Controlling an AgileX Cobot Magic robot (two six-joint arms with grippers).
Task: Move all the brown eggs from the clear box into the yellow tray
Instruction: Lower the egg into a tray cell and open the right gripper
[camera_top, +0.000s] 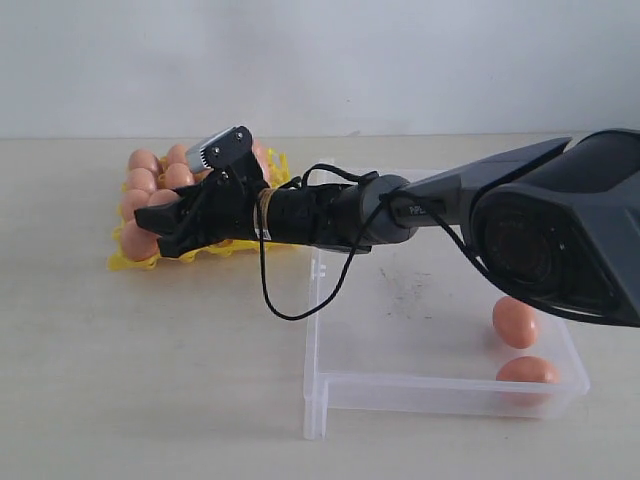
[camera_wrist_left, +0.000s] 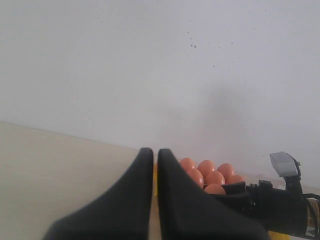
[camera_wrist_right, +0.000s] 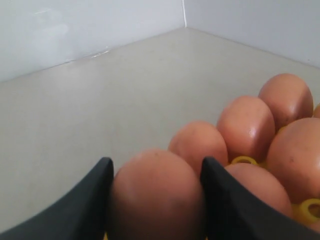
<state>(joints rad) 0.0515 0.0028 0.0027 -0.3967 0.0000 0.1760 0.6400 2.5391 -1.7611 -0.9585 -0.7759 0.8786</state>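
Observation:
The yellow tray (camera_top: 122, 262) lies at the left with several brown eggs (camera_top: 144, 160) in its cups. My right gripper (camera_top: 152, 236) reaches across from the right to the tray's near left corner. It is shut on one brown egg (camera_wrist_right: 156, 195), with a black finger (camera_wrist_right: 95, 200) pressed against each side. Tray eggs (camera_wrist_right: 247, 127) and a yellow peak (camera_wrist_right: 244, 160) sit just behind it. Two brown eggs (camera_top: 515, 322) (camera_top: 527, 370) lie in the clear box (camera_top: 400, 392) at its right end. My left gripper (camera_wrist_left: 155, 152) is shut on nothing, off to the tray's side, with the tray eggs (camera_wrist_left: 206, 169) beyond it.
The right arm (camera_top: 330, 215) and its looping black cable (camera_top: 275, 300) stretch over the box's left wall. The arm's large black links fill the right of the exterior view. The same arm (camera_wrist_left: 270, 205) shows in the left wrist view. A white wall runs behind the table.

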